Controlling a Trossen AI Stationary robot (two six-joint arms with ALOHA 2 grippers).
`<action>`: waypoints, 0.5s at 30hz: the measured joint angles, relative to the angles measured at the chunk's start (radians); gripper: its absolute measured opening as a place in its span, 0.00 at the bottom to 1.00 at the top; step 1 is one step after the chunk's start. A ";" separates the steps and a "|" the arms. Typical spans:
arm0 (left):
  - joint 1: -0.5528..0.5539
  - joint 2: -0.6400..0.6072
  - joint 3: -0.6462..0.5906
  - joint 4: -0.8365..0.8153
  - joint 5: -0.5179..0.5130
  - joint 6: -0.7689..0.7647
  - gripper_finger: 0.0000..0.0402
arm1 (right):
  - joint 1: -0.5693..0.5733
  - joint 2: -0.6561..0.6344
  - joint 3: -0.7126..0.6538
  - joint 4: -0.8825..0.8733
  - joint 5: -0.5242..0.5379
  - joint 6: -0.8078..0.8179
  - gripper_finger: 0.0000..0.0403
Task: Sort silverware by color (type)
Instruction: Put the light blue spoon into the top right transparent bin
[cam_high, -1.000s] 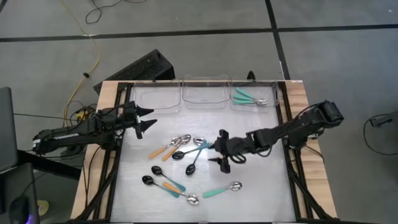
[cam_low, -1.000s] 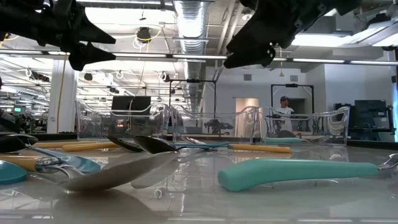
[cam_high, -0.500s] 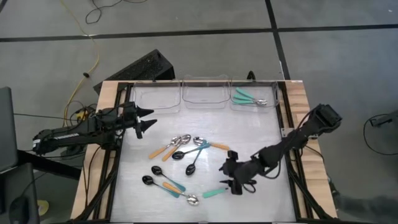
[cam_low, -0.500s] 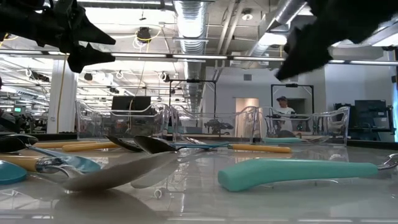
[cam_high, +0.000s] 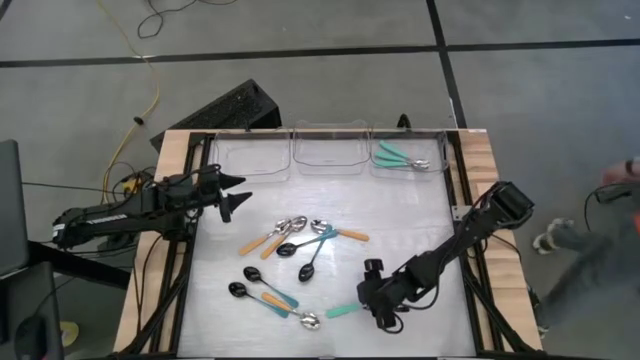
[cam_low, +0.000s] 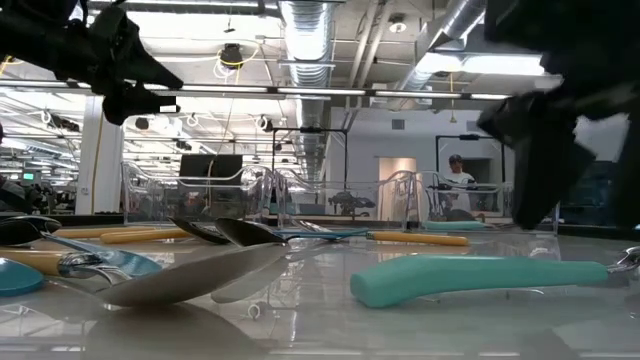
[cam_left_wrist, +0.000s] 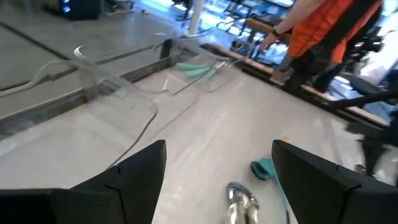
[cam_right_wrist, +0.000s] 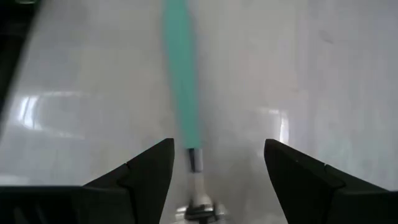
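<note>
Looking down at the table, you are seeing the right gripper hanging low near the front edge, right over a teal-handled spoon. In its wrist view the fingers are standing apart with the teal handle running between them, not yet pinched. The left gripper is waiting at the table's left side, its jaws also spread wide, holding nothing. The remaining spoons are lying loose in the middle: orange and blue handles mixed, some crossing each other. Three clear bins are sitting along the far edge, and the right-hand one is holding teal-handled spoons. A person in an orange top is standing beyond the table.
</note>
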 joint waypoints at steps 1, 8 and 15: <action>0.000 0.000 0.000 -0.002 -0.007 -0.003 0.69 | 0.004 0.001 0.018 -0.033 0.000 -0.002 0.69; 0.000 0.000 0.000 -0.005 -0.012 -0.012 0.69 | 0.009 0.002 0.062 -0.083 0.001 -0.011 0.69; 0.000 -0.001 0.000 -0.007 -0.013 -0.014 0.69 | 0.015 0.071 0.064 -0.125 -0.026 -0.019 0.69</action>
